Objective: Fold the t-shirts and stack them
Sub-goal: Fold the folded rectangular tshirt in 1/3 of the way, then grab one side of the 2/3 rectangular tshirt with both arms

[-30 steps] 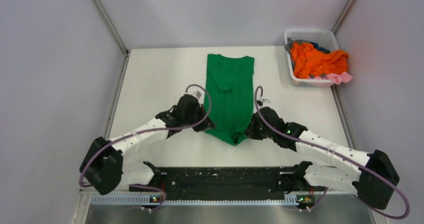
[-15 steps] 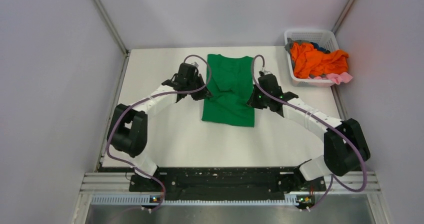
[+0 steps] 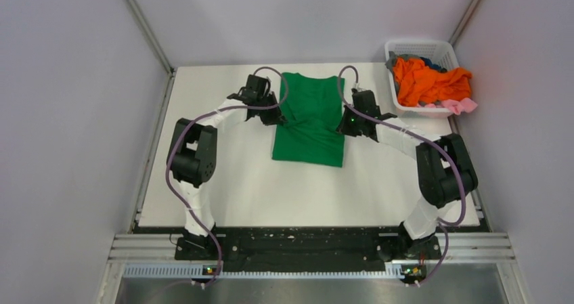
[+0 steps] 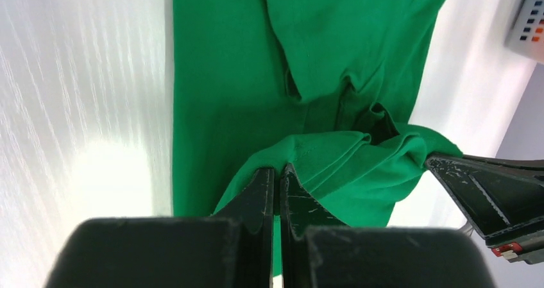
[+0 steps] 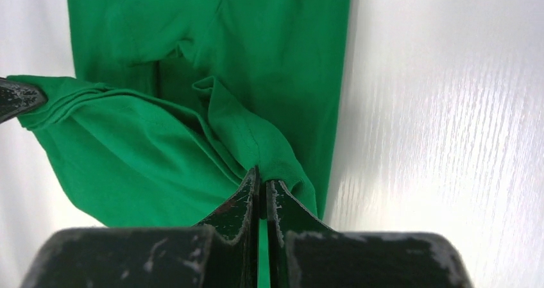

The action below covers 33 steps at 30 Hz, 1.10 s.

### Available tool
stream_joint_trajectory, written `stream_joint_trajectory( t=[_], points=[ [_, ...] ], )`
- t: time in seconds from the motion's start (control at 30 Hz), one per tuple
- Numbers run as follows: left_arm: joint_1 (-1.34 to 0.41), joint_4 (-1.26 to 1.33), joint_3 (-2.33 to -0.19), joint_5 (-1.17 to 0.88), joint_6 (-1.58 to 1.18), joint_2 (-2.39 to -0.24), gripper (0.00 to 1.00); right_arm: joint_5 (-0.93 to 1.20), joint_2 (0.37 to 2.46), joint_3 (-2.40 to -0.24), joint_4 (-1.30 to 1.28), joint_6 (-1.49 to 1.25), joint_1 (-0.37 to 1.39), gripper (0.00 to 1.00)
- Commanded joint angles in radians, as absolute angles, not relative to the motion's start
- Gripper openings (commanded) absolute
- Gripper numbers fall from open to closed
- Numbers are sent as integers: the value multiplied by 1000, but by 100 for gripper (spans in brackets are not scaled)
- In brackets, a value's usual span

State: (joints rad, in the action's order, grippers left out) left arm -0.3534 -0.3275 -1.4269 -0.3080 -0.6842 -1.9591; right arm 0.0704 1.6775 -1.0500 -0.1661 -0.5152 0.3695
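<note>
The left pincer [image 4: 277, 172] and right pincer [image 5: 260, 176] are each clenched on a hem corner of the one green t-shirt [image 3: 311, 124], which lies mid-desk [image 3: 237, 175] toward the far side, its lower half doubled over. This looks like the hem-to-middle fold; next, both should lay the hem down across the shirt's middle and let go together. One basket [image 3: 420, 45] holds one orange t-shirt [image 3: 430, 80] plus pink, grey and blue scraps, too bunched to count
</note>
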Motion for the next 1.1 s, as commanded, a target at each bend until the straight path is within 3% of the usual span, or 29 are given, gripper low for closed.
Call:
stream_joint_trajectory(
  t=[0.0,0.1,0.17,0.2,0.27,0.3,0.33,0.4,0.43,0.73,0.9,1.07],
  points=[
    [-336,-337,-1520,-327,-650,-2015,0,132,1732,-1116,-50,-495,327,0],
    [-330,-348,-1549,-320,-647,-2036,2,167,1778,-1146,-29,-485,316,3],
    [-325,-355,-1563,-316,-645,-2040,16,182,1796,-1167,-31,-479,311,11],
    [-323,-359,-1566,-313,-644,-2037,25,181,1799,-1174,-31,-477,309,22],
    [-319,-367,-1571,-318,-640,-2025,29,175,1789,-1183,-36,-472,307,48],
    [-317,-375,-1569,-320,-639,-2011,33,174,1776,-1183,-39,-468,307,55],
    [-316,-377,-1559,-317,-637,-1991,41,177,1761,-1179,-41,-463,306,60],
    [-316,-368,-1521,-297,-635,-1938,91,178,1725,-1156,-40,-454,307,74],
    [-316,-359,-1489,-288,-638,-1908,98,178,1700,-1135,-41,-451,306,77],
    [-324,-241,-1035,-305,-691,-1657,99,280,1432,-771,37,-522,310,83],
    [-339,-223,-941,-309,-703,-1641,98,306,1374,-638,70,-576,317,85],
    [-346,-198,-919,-318,-725,-1679,88,324,1413,-626,61,-594,328,82]
  ],
)
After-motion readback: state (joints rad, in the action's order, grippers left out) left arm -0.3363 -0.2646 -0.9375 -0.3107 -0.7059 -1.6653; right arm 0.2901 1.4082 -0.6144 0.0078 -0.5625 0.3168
